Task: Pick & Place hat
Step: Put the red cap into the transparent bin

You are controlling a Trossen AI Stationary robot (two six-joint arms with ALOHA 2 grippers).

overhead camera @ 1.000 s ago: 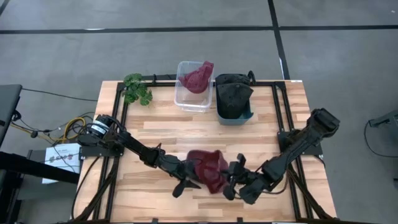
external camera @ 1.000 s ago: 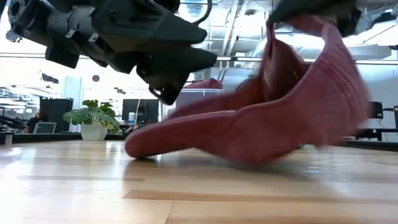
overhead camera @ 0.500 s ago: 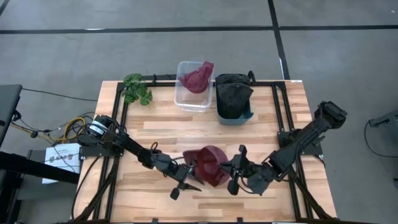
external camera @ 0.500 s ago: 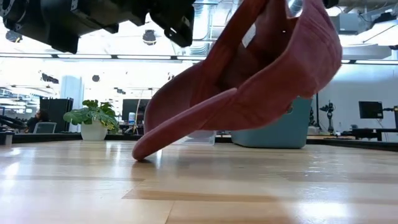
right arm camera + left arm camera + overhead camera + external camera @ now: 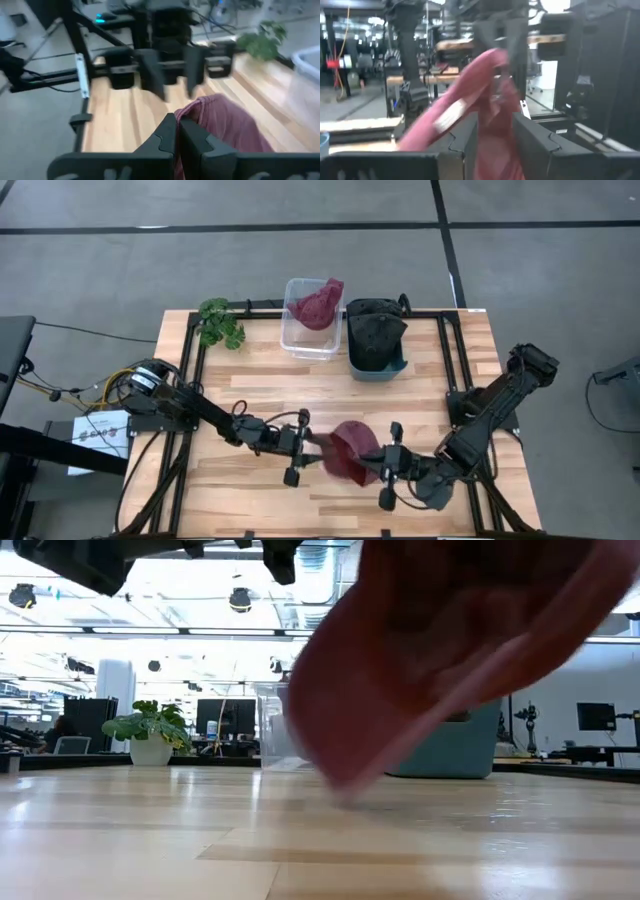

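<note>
1. Since a second ago, the red hat (image 5: 352, 452) is lifted clear of the surface (image 5: 250, 390).
2. One edge is pinched by the right claw (image 5: 385, 467), fully closed on the fabric.
3. The opposite side is not held by the left claw (image 5: 300, 448), partly parted, so the hat hangs from the right claw alone.

The red hat (image 5: 350, 452) is soft matt cloth, creased where it hangs, and the wooden table (image 5: 270, 390) is pale butcher-block planking with a smooth, lightly glossy finish that mirrors the ceiling lights in the low view. The clear bin (image 5: 310, 330) is thin see-through plastic holding another red cloth hat (image 5: 316, 307), and the teal bin (image 5: 375, 365) is opaque matt plastic holding a dark cloth hat (image 5: 374, 330). Both grippers' fingers (image 5: 167, 137) are matt black plastic with notched edges.
</note>
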